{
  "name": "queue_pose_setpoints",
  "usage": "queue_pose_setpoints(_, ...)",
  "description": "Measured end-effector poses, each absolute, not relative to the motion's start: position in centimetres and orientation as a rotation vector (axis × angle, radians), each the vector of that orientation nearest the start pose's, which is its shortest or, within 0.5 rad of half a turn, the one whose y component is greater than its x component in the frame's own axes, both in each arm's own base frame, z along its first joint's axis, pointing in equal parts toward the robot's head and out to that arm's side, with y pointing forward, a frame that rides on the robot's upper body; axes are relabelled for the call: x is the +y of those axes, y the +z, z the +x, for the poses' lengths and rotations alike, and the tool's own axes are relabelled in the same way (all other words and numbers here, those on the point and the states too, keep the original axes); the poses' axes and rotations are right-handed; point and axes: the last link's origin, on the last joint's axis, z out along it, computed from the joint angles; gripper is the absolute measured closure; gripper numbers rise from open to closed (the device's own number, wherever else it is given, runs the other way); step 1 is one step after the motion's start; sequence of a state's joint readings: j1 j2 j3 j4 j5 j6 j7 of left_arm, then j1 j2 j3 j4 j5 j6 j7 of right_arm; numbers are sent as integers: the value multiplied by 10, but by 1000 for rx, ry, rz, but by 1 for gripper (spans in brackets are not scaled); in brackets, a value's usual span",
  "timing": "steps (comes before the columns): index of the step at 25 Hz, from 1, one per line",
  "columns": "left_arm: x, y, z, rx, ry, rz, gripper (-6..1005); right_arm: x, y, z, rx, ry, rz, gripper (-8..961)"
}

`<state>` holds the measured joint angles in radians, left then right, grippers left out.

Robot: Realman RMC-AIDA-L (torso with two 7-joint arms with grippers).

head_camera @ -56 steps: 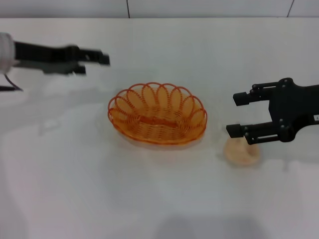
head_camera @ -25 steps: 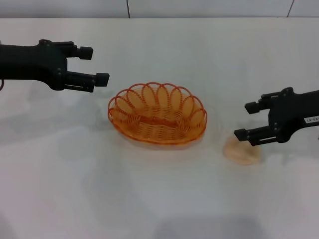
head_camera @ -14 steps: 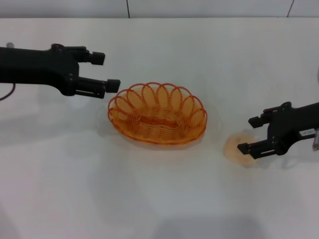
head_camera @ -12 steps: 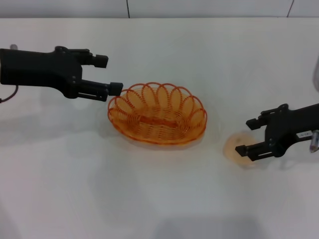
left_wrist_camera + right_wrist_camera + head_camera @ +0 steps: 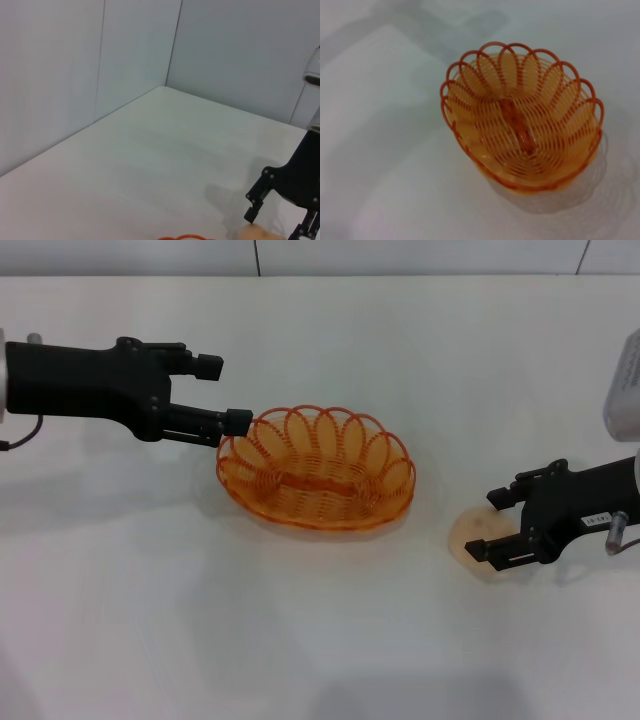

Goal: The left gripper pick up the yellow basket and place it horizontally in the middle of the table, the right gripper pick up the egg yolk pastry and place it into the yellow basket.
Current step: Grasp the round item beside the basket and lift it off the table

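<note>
A: Risks first. The left gripper has its lower finger right at the yellow basket rim, at the basket's 10 o'clock. If it pushes on without dropping over the wire, I'd expect it to shove the light basket toward 3 o'clock rather than catch it.

B: And the rim is only thin loops, so a pinch could slip off or tip the basket. Right side?

A: The right gripper is at the egg yolk pastry, which sits on the table at the basket's 4 o'clock, well apart from it. It's a soft bun, so too hard a squeeze may crush it, and too high a grip may roll it out.

B: Fingers?

A: Both pairs spread, nothing held. The right ones are at the pastry, upper finger at its 12 o'clock, lower one over its middle; can't tell if they touch it.

B: Arm poses?

A: Left arm comes in from 9 o'clock, nearly level, claw pointing toward 3 o'clock. Right arm enters from 3 o'clock, low, claw pointing toward 9 o'clock.

B: Wrist views?

A: Right wrist view shows just the basket, empty. Left wrist view shows the right gripper far off and a sliver of orange rim.
</note>
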<state>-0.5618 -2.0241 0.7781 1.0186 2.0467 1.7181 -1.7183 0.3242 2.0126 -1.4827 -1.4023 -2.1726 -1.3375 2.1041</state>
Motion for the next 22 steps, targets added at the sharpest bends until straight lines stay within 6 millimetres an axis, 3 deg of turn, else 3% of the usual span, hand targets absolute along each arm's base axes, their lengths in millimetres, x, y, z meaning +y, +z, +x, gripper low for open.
queue_pose_setpoints(15,347,61,-218,-586,-511,-2838,111,320,-8,212,537,-129,-2798,340)
queue_pose_setpoints(20,347,61,-218,-584,-510,-2840,111,322,-7,212,539,-129,-2789,578)
queue_pose_setpoints(22,347,61,-218,-584,-510,-2839,111,322,-7,212,541,-129,-2787,598)
